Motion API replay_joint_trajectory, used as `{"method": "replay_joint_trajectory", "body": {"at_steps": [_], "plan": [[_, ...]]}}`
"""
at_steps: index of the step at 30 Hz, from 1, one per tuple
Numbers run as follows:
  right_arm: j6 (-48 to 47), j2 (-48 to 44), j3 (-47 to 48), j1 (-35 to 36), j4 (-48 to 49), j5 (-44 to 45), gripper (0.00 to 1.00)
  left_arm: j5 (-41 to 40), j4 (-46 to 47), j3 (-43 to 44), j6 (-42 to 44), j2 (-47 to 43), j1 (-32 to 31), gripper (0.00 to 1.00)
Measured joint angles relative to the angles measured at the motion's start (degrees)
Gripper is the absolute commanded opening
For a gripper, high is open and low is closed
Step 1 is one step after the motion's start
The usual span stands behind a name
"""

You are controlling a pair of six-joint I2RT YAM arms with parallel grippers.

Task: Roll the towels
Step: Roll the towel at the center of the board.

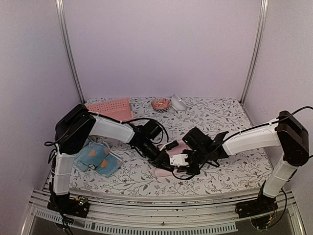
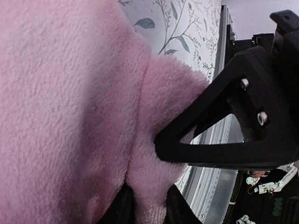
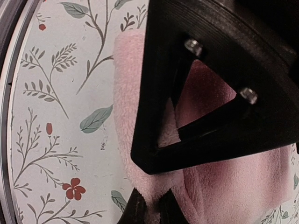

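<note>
A plain pink towel point(image 1: 161, 172) lies bunched on the flowered table near the front middle. Both grippers meet over it. My left gripper point(image 1: 165, 163) comes in from the left, and in its wrist view a thick fold of the pink towel point(image 2: 70, 102) lies between the open fingers of the left gripper point(image 2: 148, 205). My right gripper point(image 1: 186, 165) comes in from the right, and in its wrist view the right gripper point(image 3: 154, 201) nips the edge of the pink towel point(image 3: 224, 182). A light blue towel with orange and white motifs point(image 1: 98, 159) lies flat at the front left, beside the left arm.
A pink perforated basket point(image 1: 110, 108) lies at the back left. A small copper-coloured round object point(image 1: 160, 104) and a white object point(image 1: 178, 103) sit at the back middle. The metal front rail point(image 1: 161, 215) runs along the near edge, close to the grippers.
</note>
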Motion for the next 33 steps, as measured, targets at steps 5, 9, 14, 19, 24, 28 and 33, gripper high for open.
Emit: {"method": "replay_joint_trajectory", "body": {"at_steps": [5,9,14,19,24,28,33], "plan": [[2.38,1.92,3.74,-4.48,-4.48,-8.24,0.03,-8.98,4.02,-8.22,-0.87,-8.94,0.11,0.44],[3.91,6.78,10.64,-10.25,-13.84,-17.86,0.03,-20.57,10.71,-21.18,-1.68,-24.13,0.81,0.49],[4.63,17.03,21.51,-15.45,-26.1,-28.89,0.03,-34.01,20.2,-31.41,0.72,-35.52,-1.68,0.49],[3.87,26.23,30.75,-18.45,-37.57,-37.92,0.03,-47.47,26.88,-36.85,10.45,-37.42,-13.49,0.5],[2.62,31.28,36.79,-19.39,-45.72,-41.03,0.04,-56.89,27.91,-32.3,22.99,-30.93,-22.05,0.52],[1.99,31.85,38.38,-19.32,-48.61,-40.41,0.04,-64.41,27.58,-25.44,32.5,-23.04,-23.54,0.53],[1.55,32.17,39.56,-19.23,-50.62,-39.52,0.04,-70.31,28.2,-22.34,41.79,-18.4,-23.65,0.53]]}}
